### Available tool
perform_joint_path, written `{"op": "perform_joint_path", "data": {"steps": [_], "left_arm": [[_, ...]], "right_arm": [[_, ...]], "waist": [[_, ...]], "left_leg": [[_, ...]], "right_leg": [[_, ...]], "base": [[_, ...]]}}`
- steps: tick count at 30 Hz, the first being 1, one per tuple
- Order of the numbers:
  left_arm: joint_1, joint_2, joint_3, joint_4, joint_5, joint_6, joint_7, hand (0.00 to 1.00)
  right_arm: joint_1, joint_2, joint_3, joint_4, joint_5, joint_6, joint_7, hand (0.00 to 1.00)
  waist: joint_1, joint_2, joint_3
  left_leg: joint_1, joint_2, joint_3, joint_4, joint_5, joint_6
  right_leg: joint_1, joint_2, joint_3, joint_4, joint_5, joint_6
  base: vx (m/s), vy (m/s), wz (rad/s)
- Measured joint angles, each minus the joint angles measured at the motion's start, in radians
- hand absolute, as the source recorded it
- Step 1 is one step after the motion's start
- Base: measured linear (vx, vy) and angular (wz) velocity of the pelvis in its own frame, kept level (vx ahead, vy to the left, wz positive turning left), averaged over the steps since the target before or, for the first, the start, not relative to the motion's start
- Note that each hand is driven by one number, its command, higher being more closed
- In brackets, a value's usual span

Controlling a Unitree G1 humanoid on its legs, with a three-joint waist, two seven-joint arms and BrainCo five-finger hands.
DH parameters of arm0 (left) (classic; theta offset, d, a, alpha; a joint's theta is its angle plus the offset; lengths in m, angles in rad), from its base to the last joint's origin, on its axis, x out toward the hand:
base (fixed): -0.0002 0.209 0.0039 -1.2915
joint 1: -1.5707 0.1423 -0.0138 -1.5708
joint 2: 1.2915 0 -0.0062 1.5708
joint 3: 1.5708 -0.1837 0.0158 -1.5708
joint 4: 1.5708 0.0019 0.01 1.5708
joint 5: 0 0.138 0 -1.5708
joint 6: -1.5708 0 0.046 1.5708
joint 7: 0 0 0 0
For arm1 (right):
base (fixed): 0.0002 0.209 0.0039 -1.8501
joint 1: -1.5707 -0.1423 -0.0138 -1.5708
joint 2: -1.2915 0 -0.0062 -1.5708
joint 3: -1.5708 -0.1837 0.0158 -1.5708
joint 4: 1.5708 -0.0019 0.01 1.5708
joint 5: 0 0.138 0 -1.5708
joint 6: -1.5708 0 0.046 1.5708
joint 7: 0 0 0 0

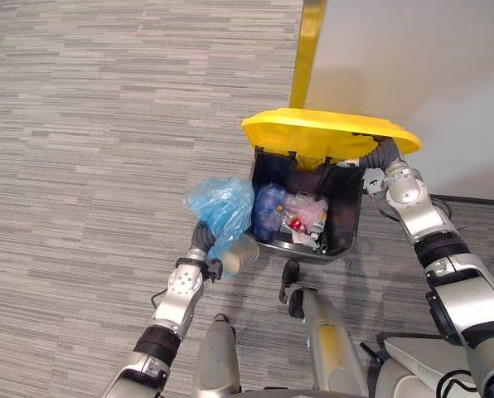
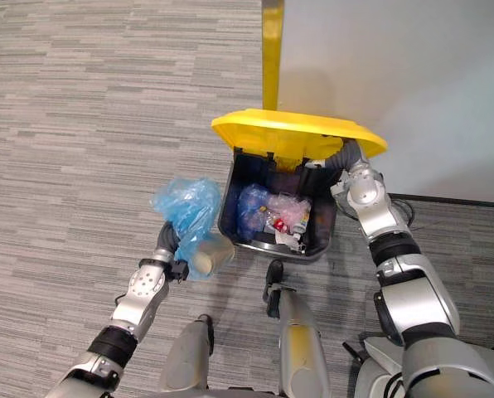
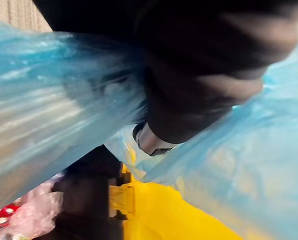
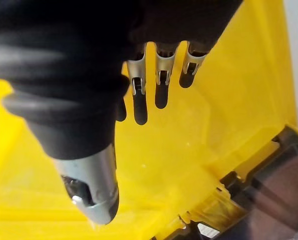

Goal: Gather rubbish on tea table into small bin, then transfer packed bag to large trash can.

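- Trash, already bagged: a pale blue plastic bag [image 1: 220, 206] hangs in the air just beside the left rim of the large trash can [image 1: 345, 207], outside it and clear of the floor.
- A pale, cup-shaped thing [image 1: 240, 253] shows through the film at the bag's lower end, on the side nearest the robot.
- The left hand [image 3: 199, 85] is up against the bag with blue film bunched all around it. In the left wrist view the film covers too much to tell whether the hand is closed on the bag, though the bag appears to hang from it.
- The large trash can is a dark box with a yellow lid [image 1: 322, 133] swung up and back, so the opening faces the robot.
- The right hand [image 4: 69, 75] is tucked beneath the raised lid at the can's far right corner. Its fingers [image 4: 140, 97] are straight and spread against the lid's yellow underside, gripping nothing, and the thumb [image 4: 96, 185] stands apart from them.
- Inside the can lies more rubbish: a crumpled blue bag [image 1: 268, 211] on the left, clear pinkish plastic [image 1: 307, 207] to its right, and a small red item [image 1: 287, 222] between them.
- The can stands on grey striped carpet [image 1: 106, 124] at the foot of a white wall [image 1: 421, 66], with a yellow strip [image 1: 307, 50] running up the wall's edge behind the lid.
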Motion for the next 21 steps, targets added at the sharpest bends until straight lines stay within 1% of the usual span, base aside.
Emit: {"op": "perform_joint_path", "data": {"steps": [3, 6, 7, 9, 10, 13, 15, 17, 18, 19, 21], "left_arm": [[-0.053, 0.0, -0.039, -0.031, -0.002, -0.009, 0.009, 1.0], [-0.128, 0.0, -0.08, -0.034, -0.001, -0.013, 0.012, 1.0], [-0.15, 0.0, -0.089, -0.036, 0.0, -0.013, 0.016, 1.0], [-0.182, -0.002, -0.111, -0.035, 0.002, -0.013, 0.032, 1.0], [-0.201, -0.005, -0.121, -0.035, 0.003, -0.013, 0.034, 1.0], [-0.255, -0.011, -0.146, -0.026, 0.005, -0.013, 0.052, 1.0], [-0.289, -0.013, -0.15, -0.011, 0.006, -0.012, 0.054, 1.0], [-0.347, -0.014, -0.161, 0.039, 0.006, -0.011, 0.055, 1.0], [-0.37, -0.019, -0.17, 0.063, 0.006, -0.011, 0.056, 1.0], [-0.407, -0.018, -0.183, 0.089, 0.008, -0.01, 0.059, 1.0], [-0.455, -0.02, -0.186, 0.126, 0.011, -0.005, 0.067, 1.0]], "right_arm": [[-0.034, 0.012, 0.036, 0.002, 0.0, 0.016, -0.001, 0.0], [-0.052, 0.046, 0.045, 0.003, 0.0, 0.02, -0.001, 0.0], [-0.066, 0.048, 0.072, 0.006, -0.001, 0.022, -0.001, 0.0], [-0.097, 0.058, 0.087, 0.033, -0.007, 0.024, -0.001, 0.0], [-0.117, 0.061, 0.101, 0.042, -0.007, 0.036, -0.001, 0.0], [-0.138, 0.071, 0.107, 0.042, -0.007, 0.051, 0.0, 0.0], [-0.154, 0.072, 0.116, 0.042, -0.007, 0.055, 0.001, 0.0], [-0.188, 0.073, 0.149, 0.041, -0.007, 0.057, 0.002, 0.0], [-0.202, 0.073, 0.153, 0.041, -0.007, 0.057, 0.004, 0.0], [-0.234, 0.073, 0.153, 0.041, -0.007, 0.057, 0.005, 0.0], [-0.285, 0.073, 0.154, 0.041, -0.007, 0.057, 0.011, 0.0]], "waist": [[0.001, -0.001, 0.0], [0.0, -0.002, 0.001], [-0.002, -0.002, 0.001], [-0.004, -0.003, 0.001], [-0.004, -0.004, 0.002], [-0.005, -0.015, 0.009], [-0.01, -0.021, 0.016], [-0.025, -0.024, 0.021], [-0.027, -0.024, 0.022], [-0.032, -0.024, 0.043], [-0.041, -0.031, 0.059]], "left_leg": [[0.0, -0.005, 0.0, 0.001, 0.0, 0.0], [0.0, -0.008, 0.0, 0.003, 0.0, 0.0], [0.0, -0.007, 0.0, 0.003, 0.0, 0.001], [0.001, -0.005, 0.001, 0.003, 0.0, 0.0], [0.001, -0.005, 0.003, 0.003, 0.0, 0.0], [0.001, -0.005, 0.004, 0.003, 0.0, 0.0], [-0.001, -0.003, 0.004, 0.005, 0.0, 0.0], [-0.004, -0.002, 0.006, 0.008, 0.0, 0.0], [-0.01, -0.003, 0.01, 0.008, 0.0, 0.0], [-0.017, -0.004, 0.015, 0.009, 0.0, 0.0], [-0.032, -0.012, 0.023, 0.014, 0.0, 0.0]], "right_leg": [[0.004, -0.006, 0.002, 0.0, 0.0, 0.0], [0.004, -0.007, 0.005, -0.001, 0.0, 0.001], [0.004, -0.006, 0.005, -0.001, -0.001, 0.002], [0.004, -0.004, 0.005, -0.002, -0.002, 0.004], [0.004, -0.002, 0.005, -0.003, -0.002, 0.004], [0.002, 0.001, 0.005, -0.003, -0.002, 0.003], [0.0, 0.001, 0.006, -0.003, -0.002, 0.003], [-0.009, 0.001, 0.008, -0.002, -0.001, 0.002], [-0.018, 0.001, 0.012, -0.001, 0.001, 0.0], [-0.022, 0.001, 0.017, 0.001, 0.002, 0.0], [-0.05, 0.001, 0.027, 0.001, 0.009, -0.003]], "base": [[0.01, 0.016, 0.03], [0.0, 0.0, 0.0], [0.0, 0.0, 0.0], [0.0, 0.0, 0.0], [0.0, 0.0, 0.0], [0.0, 0.0, 0.0], [0.0, 0.0, 0.0], [0.01, -0.004, -0.02], [0.01, -0.002, -0.09], [0.0, 0.0, -0.14], [0.0, 0.004, -0.13]]}}
